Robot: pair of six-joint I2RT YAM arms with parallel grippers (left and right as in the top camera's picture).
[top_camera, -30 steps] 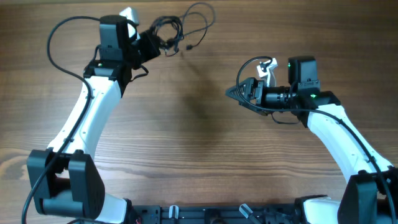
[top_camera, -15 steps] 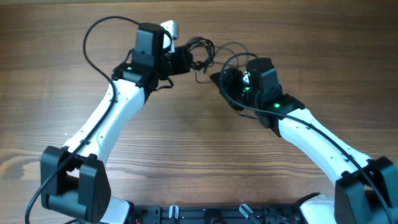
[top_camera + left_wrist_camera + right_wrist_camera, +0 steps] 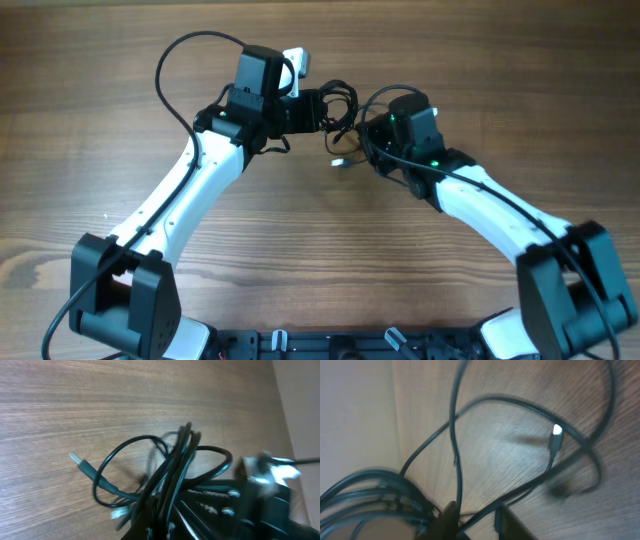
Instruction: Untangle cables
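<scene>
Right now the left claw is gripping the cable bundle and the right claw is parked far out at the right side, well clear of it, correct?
Not quite. The left claw does grip the cables, but the right claw is not parked far out: the overhead view shows it right up at the bundle, opposite the left claw.

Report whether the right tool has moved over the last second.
Yes. Against the table, the right tool swung left, up to the cables held by the left tool.
</scene>
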